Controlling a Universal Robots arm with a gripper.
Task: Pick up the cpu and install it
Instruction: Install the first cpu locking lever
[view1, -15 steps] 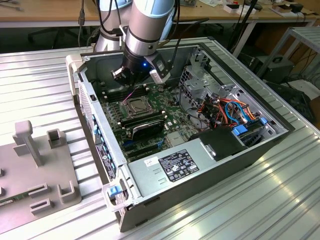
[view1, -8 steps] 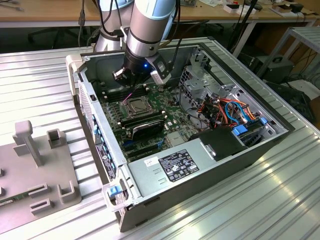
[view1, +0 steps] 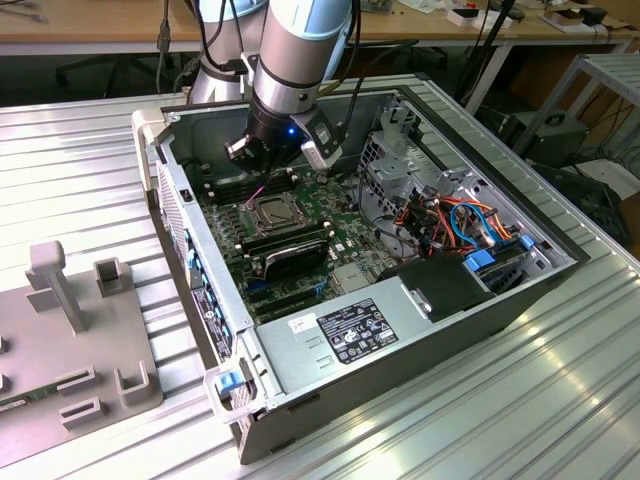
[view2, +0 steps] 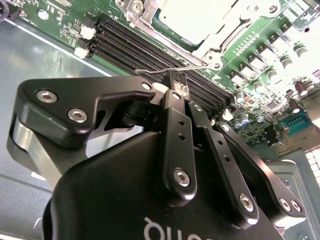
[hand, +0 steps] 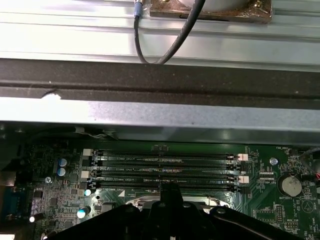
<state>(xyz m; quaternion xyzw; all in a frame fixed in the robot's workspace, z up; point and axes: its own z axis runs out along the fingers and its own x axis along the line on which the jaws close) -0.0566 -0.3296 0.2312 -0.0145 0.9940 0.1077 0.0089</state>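
One cpu (view2: 192, 15) is found seated within the socket frame (view2: 235, 35) toward the middle of the green board (view2: 55, 20); placement is judged done. The gripper (view2: 176, 85) is drawn narrow, nothing held, beside the wire lever (view2: 150, 70); latching is judged outstanding.

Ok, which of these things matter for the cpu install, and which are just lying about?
Job: cpu, sitting in the socket; gripper beside the socket's wire lever.
Lying about: memory slots; power supply; coloured cables; grey fixture.
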